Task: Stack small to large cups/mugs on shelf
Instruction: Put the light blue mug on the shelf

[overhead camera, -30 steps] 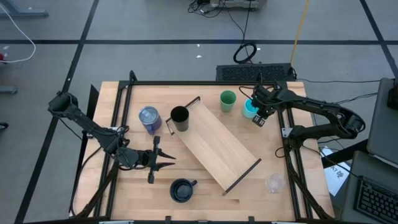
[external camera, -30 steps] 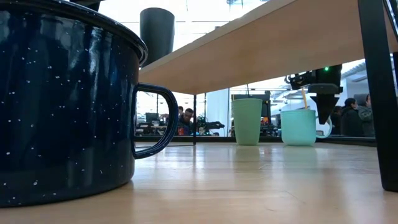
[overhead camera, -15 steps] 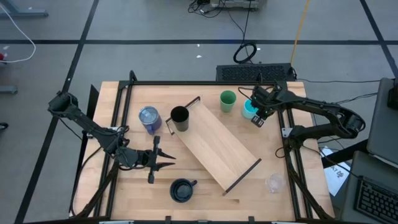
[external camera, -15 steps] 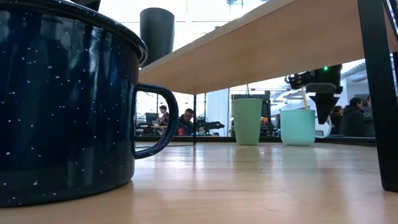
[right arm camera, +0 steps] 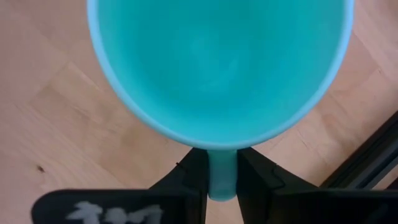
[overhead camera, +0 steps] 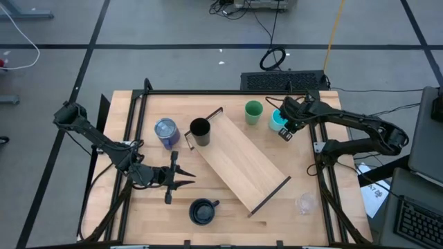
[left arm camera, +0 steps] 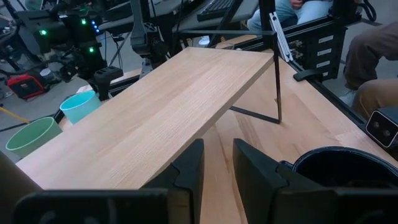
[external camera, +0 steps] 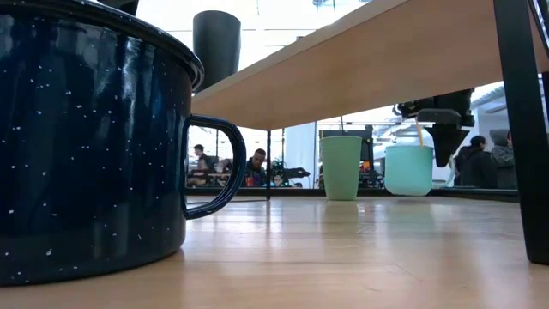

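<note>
The light-wood shelf (overhead camera: pixel 242 162) stands slantwise at mid-table on its dark end brackets (external camera: pixel 515 129). A black cup (overhead camera: pixel 199 128) stands on its far-left end. The green cup (overhead camera: pixel 253 111) stands on the table by the far edge. Just right of it is the cyan mug (overhead camera: pixel 277 121), with my right gripper (overhead camera: pixel 288 126) shut on it. The purple tumbler (overhead camera: pixel 165 131), the navy mug (overhead camera: pixel 203 211) and the clear glass cup (overhead camera: pixel 304 203) stand on the table. My left gripper (overhead camera: pixel 177 178) hovers left of the shelf, slightly open with nothing between its fingers (left arm camera: pixel 186 171). My right gripper pinches the cyan mug's handle (right arm camera: pixel 222 180) between its two fingers (right arm camera: pixel 252 174). It comes from above, pointing steeply down. The mug (external camera: pixel 408 170) hangs upright, its bottom a little above the tabletop.
Dark frame rails (overhead camera: pixel 131 131) run along the table's left, right and far sides. A keyboard (overhead camera: pixel 284 81) lies beyond the far edge. People sit in the room behind the table (external camera: pixel 257 163). The navy mug stands between the shelf and the near edge.
My right gripper has risen a little with the cyan mug. The mug stood on the table before and now hangs just clear of it, still upright, shifted slightly toward the green cup.
</note>
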You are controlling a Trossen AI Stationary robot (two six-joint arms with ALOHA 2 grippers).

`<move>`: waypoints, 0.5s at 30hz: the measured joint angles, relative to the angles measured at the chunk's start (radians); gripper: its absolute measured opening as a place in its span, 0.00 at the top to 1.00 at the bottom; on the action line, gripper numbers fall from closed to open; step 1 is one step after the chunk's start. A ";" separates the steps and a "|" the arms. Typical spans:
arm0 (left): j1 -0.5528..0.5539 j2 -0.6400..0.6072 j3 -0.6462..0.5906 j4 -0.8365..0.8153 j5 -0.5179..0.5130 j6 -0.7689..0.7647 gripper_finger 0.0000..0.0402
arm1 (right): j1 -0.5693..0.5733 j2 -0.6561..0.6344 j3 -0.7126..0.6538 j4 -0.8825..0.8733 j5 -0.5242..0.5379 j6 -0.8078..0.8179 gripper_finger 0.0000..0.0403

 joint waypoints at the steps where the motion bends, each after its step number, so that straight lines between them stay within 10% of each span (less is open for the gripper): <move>1: 0.000 0.000 0.000 0.000 0.000 0.000 0.78 | 0.000 -0.009 0.000 0.000 0.000 0.007 0.88; 15: 0.000 0.000 0.000 0.000 0.000 -0.015 0.78 | 0.000 -0.100 0.000 -0.018 0.001 0.041 0.88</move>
